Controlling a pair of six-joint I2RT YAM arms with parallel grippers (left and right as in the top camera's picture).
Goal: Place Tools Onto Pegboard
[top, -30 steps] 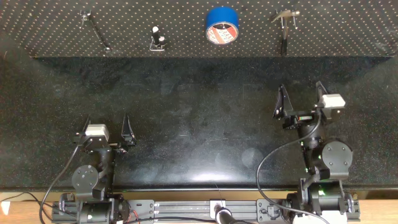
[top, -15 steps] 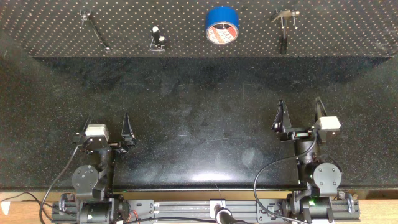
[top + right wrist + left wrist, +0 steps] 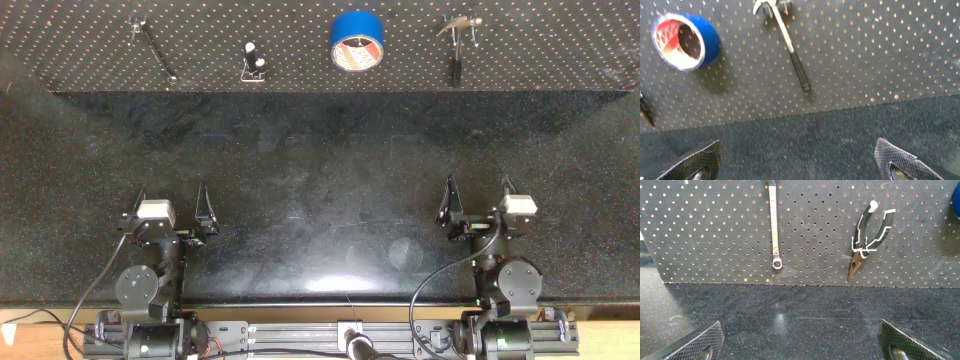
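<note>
Left gripper (image 3: pixel 170 196) and right gripper (image 3: pixel 479 190) spread wide, gripping nothing; wrench (image 3: pixel 773 225), pliers (image 3: pixel 867 237), tape roll (image 3: pixel 687 40), hammer (image 3: pixel 786 39) hung on pegboard (image 3: pixel 560 50).

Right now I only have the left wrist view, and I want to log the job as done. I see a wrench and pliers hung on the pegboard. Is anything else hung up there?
Observer: Yes, a blue tape roll hangs beyond the pliers, toward the right arm's side.
Operator: Anything past that?
Observer: A hammer, head up, last in the row.
Operator: Is the other arm carrying anything?
Observer: No, the right gripper is open and empty, over the table near its own base.
</note>
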